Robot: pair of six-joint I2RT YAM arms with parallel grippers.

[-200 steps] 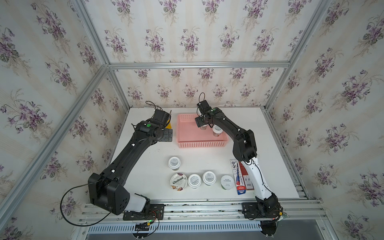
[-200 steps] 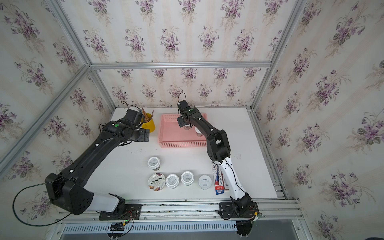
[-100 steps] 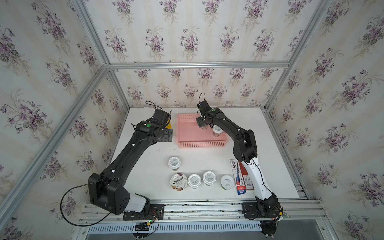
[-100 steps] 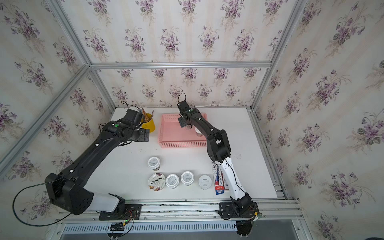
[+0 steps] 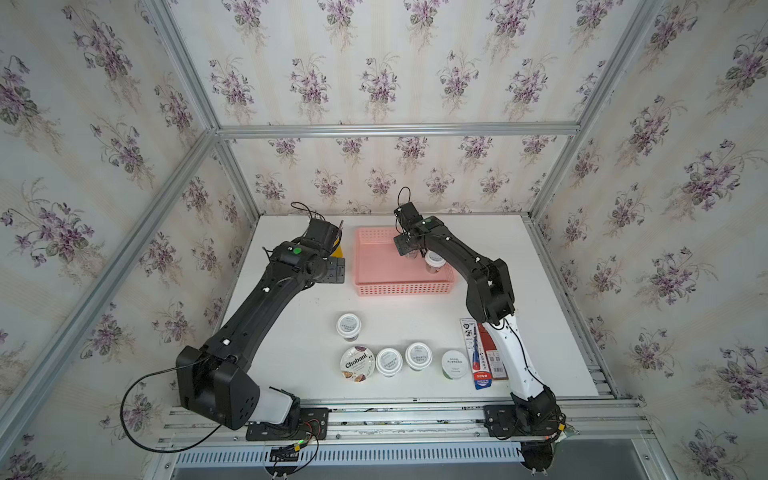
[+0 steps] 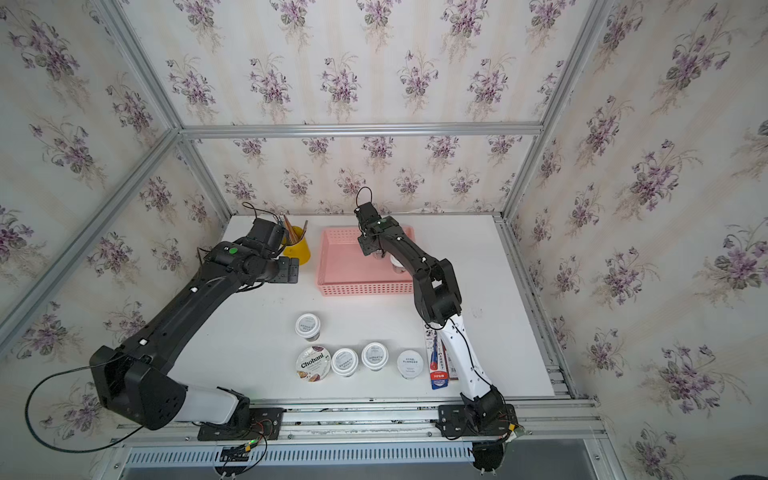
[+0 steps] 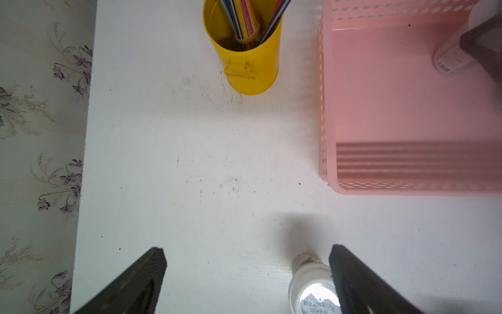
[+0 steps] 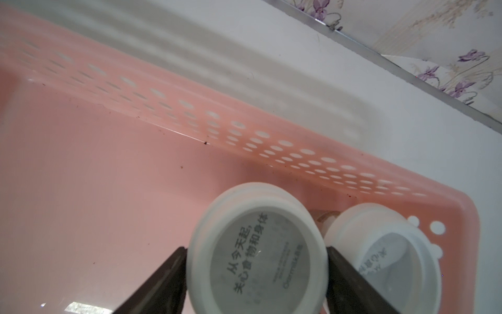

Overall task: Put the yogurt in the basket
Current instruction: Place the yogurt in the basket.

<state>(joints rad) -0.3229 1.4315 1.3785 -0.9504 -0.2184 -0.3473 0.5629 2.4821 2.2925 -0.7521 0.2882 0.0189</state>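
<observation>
The pink basket (image 5: 399,289) (image 6: 361,289) stands at the back of the table. My right gripper (image 8: 256,252) (image 5: 409,253) is inside it, shut on a white-lidded yogurt cup (image 8: 256,244) with a finger against each side of the lid. A second yogurt cup (image 8: 380,252) (image 5: 434,259) stands in the basket right beside the held one. On the table in front stand a lone cup (image 5: 348,325), the Chobani cup (image 5: 357,363), two white-lidded cups (image 5: 388,360) (image 5: 418,355) and a pale-green-lidded cup (image 5: 454,363). My left gripper (image 7: 247,251) (image 5: 333,270) hangs open and empty left of the basket.
A yellow pencil cup (image 6: 297,247) (image 7: 244,54) stands left of the basket, behind my left wrist. Flat red and blue packets (image 5: 482,353) lie by the right arm's base. Cage walls enclose the table on three sides.
</observation>
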